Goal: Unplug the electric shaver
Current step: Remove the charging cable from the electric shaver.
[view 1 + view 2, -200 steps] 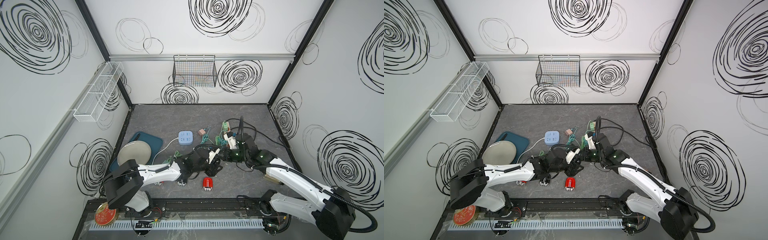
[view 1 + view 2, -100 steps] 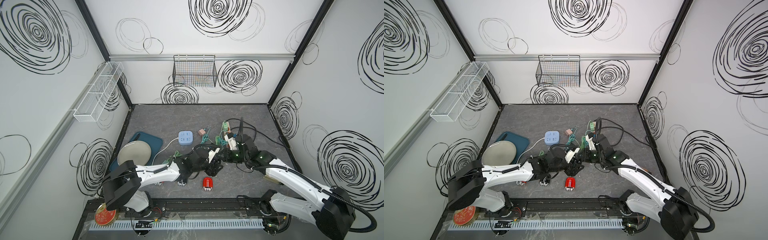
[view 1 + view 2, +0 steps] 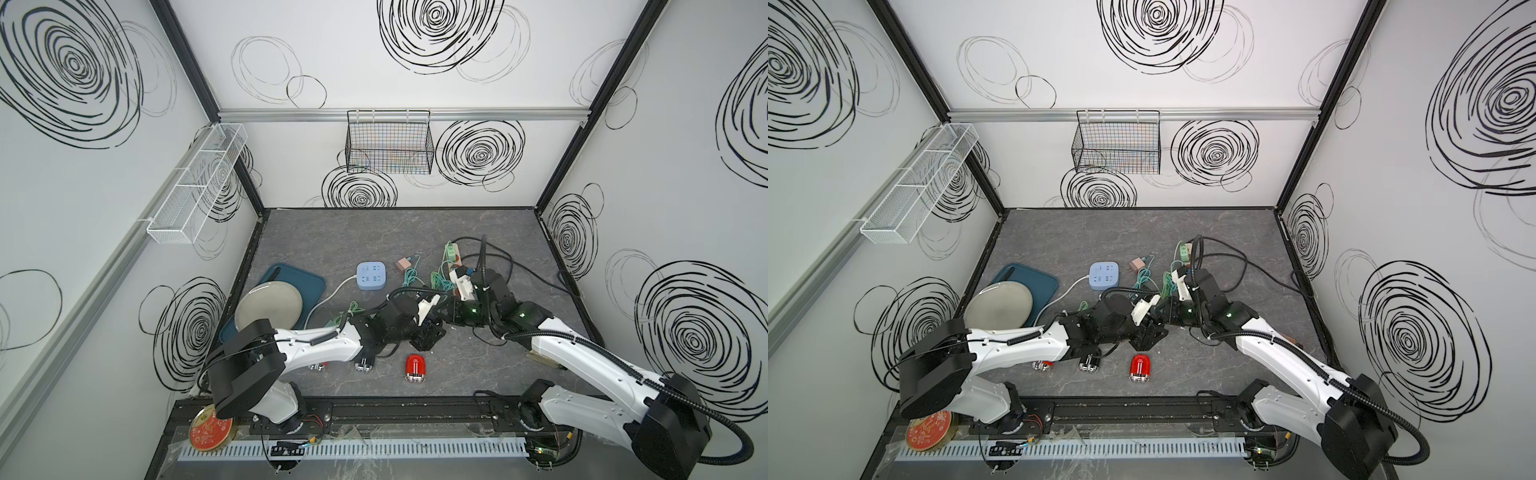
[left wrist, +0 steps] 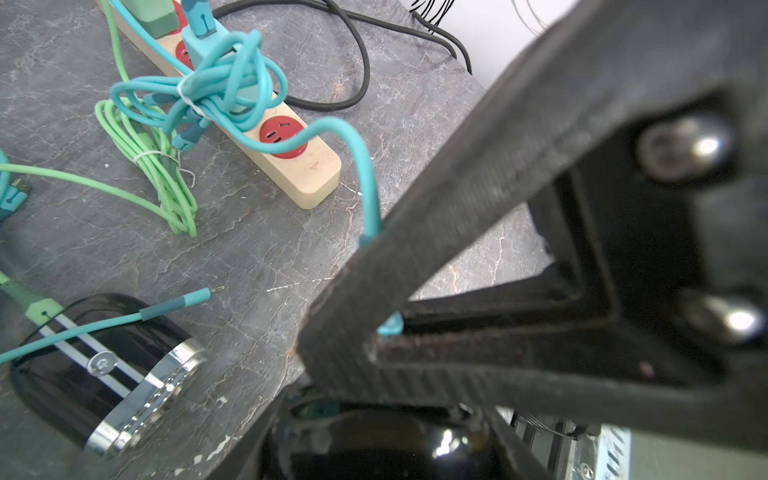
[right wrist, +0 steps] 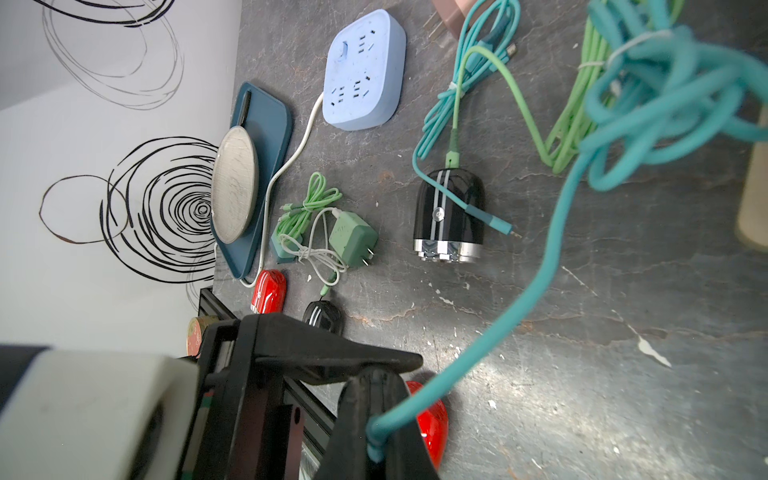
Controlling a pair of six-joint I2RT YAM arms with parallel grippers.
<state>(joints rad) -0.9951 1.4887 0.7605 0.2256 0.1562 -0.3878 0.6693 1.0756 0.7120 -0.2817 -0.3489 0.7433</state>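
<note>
Both grippers are nose to nose over the middle of the table (image 3: pixel 374 232). My right gripper (image 5: pixel 376 419) is pinched tight on the end of the teal cable (image 5: pixel 519 299). From its fingers the cord climbs to a knotted teal bundle (image 4: pixel 220 83) hanging in the air near the cream power strip (image 4: pixel 307 183).

Just under that pinch, in the left wrist view, I see the glossy black dome of the electric shaver (image 4: pixel 374 444). It sits low between what look like the fingers of my left gripper (image 3: pixel 428 334). They hold it. I cannot tell whether the teal plug is in the shaver or out, because the right fingers cover the joint. In both top views the two wrists hide the shaver.

A second black shaver (image 5: pixel 449 216) lies close by with a green cable (image 5: pixel 452 160) plugged into its top. A red shaver (image 3: pixel 415 368) lies near the front rail.
</note>
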